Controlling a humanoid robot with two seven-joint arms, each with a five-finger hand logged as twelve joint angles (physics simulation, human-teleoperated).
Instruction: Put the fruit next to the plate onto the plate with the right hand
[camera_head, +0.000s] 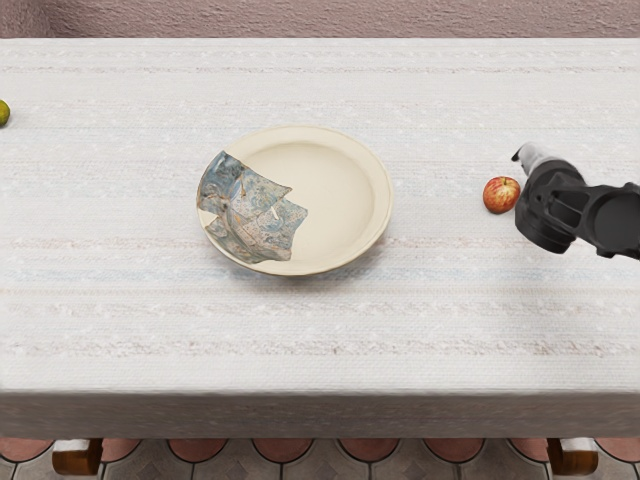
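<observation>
- The apple (501, 194) lies on the bench (320, 330), to the right of the plate (378, 215) and apart from it, so it is not on the plate yet.
- The right hand (550, 205) comes in from the right edge and sits just beside the apple, on its right. I cannot tell whether it touches the fruit.
- The hand shows only as a dark bulk with a pale tip on its far side, so I cannot tell whether it is open or closed. Nothing shows it gripping the apple.
- The step in hand, as I judge it, is the reach and grasp. The hand should close around the apple from above and the right rather than nudge it sideways (a round fruit will likely roll if pushed).
- A crumpled sheet (250, 208), glassy in look, covers the left part of the plate. The right part is bare, which makes it the sensible landing spot.
- Lift clear of the plate's raised rim before crossing, then lower gently so the apple does not roll off.
- A small green fruit (3, 112) at the far left edge is well apart from the plate and is probably not the target.
</observation>
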